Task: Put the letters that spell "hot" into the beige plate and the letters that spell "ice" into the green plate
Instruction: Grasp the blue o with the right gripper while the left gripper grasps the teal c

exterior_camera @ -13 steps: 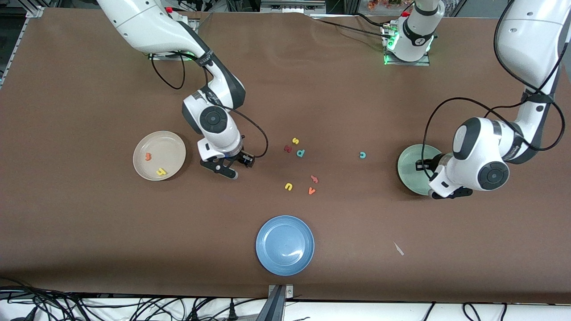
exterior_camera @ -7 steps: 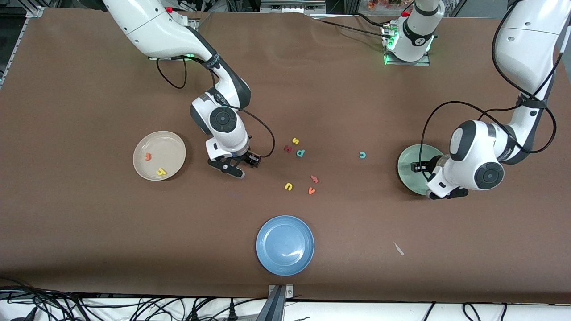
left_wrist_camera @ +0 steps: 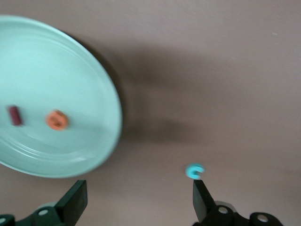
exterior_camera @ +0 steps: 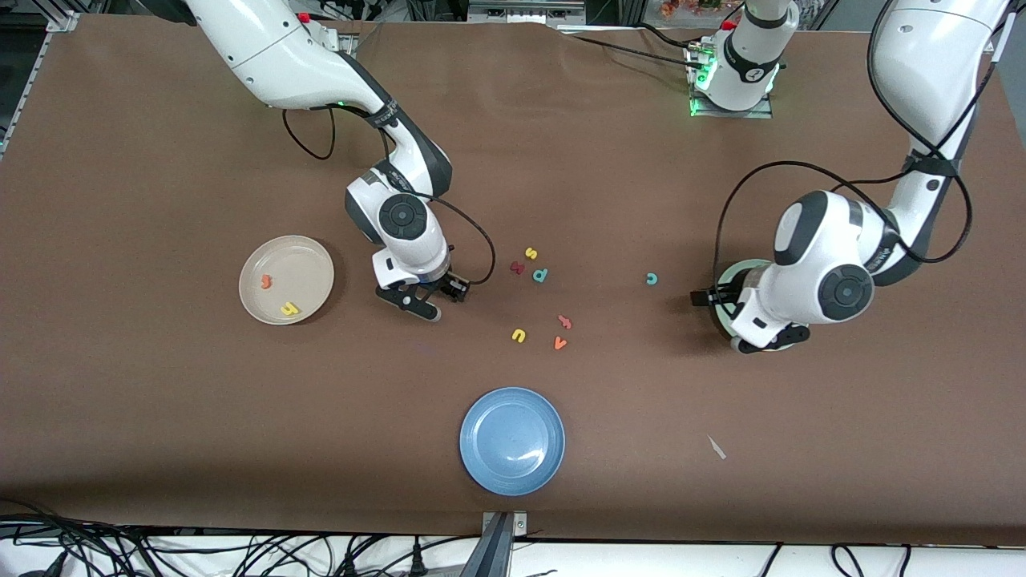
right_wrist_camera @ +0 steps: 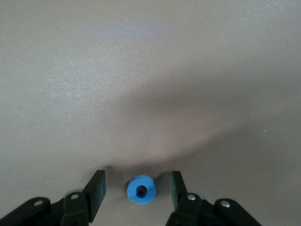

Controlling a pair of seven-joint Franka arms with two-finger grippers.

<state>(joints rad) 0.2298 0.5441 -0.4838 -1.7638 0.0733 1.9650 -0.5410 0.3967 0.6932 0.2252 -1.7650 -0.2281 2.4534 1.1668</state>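
Note:
My right gripper [exterior_camera: 422, 303] is low over the table between the beige plate [exterior_camera: 286, 250] and the loose letters. It is open, and the blue "o" [right_wrist_camera: 141, 190] lies flat between its fingers [right_wrist_camera: 96, 188] with a gap on each side. The beige plate holds the orange "t" [exterior_camera: 266, 280] and the yellow "h" [exterior_camera: 289, 308]. My left gripper [left_wrist_camera: 139, 202] hangs open and empty over the green plate's [left_wrist_camera: 89, 70] rim. That plate holds the dark red "i" [left_wrist_camera: 14, 115] and the orange "e" [left_wrist_camera: 57, 120]. The teal "c" [exterior_camera: 652, 278] lies on the table beside it.
Other letters lie mid-table: yellow "s" [exterior_camera: 530, 253], a dark red letter [exterior_camera: 517, 268], teal "p" [exterior_camera: 540, 275], an orange letter [exterior_camera: 564, 321], yellow "u" [exterior_camera: 519, 335], orange "v" [exterior_camera: 559, 343]. A blue plate [exterior_camera: 512, 440] sits nearer the front camera.
My left gripper has opened and slid from over the green plate toward the teal "c". My right gripper has shifted a little away from the beige plate toward the loose letters.

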